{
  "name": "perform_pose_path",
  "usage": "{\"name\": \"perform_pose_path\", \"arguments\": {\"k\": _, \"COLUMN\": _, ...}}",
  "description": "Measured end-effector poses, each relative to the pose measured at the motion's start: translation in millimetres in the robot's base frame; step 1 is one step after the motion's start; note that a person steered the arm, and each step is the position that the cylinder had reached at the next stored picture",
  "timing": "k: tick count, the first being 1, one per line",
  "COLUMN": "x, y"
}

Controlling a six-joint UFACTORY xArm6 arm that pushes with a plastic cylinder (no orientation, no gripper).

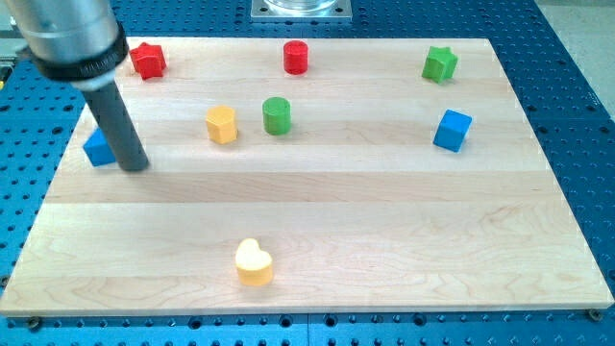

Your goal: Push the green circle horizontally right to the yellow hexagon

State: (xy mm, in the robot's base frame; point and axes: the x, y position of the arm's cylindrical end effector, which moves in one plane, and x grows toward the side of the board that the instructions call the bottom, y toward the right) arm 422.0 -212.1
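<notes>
The green circle (277, 115) stands on the wooden board at the upper middle. The yellow hexagon (221, 125) is just to its left, a small gap between them. My tip (137, 166) rests on the board at the view's left, well left of both blocks and a little lower. It sits right beside a blue block (97, 148), which the rod partly hides.
A red star (148, 60) lies at the top left, a red circle (296, 57) at the top middle, a green star (440, 63) at the top right. A blue cube (453, 130) is at the right. A yellow heart (254, 261) lies near the bottom edge.
</notes>
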Motion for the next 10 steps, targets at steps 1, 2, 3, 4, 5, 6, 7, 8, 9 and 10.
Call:
{"name": "perform_pose_path", "arguments": {"k": 1, "x": -30, "y": 44}}
{"name": "perform_pose_path", "arguments": {"k": 2, "x": -74, "y": 85}}
{"name": "perform_pose_path", "arguments": {"k": 3, "x": -69, "y": 118}}
{"name": "perform_pose_path", "arguments": {"k": 4, "x": -56, "y": 176}}
{"name": "perform_pose_path", "arguments": {"k": 5, "x": -60, "y": 183}}
{"name": "perform_pose_path", "arguments": {"k": 6, "x": -63, "y": 186}}
{"name": "perform_pose_path", "arguments": {"k": 7, "x": -63, "y": 188}}
{"name": "perform_pose_path", "arguments": {"k": 8, "x": -63, "y": 195}}
{"name": "perform_pose_path", "arguments": {"k": 9, "x": -67, "y": 198}}
{"name": "perform_pose_path", "arguments": {"k": 10, "x": -73, "y": 198}}
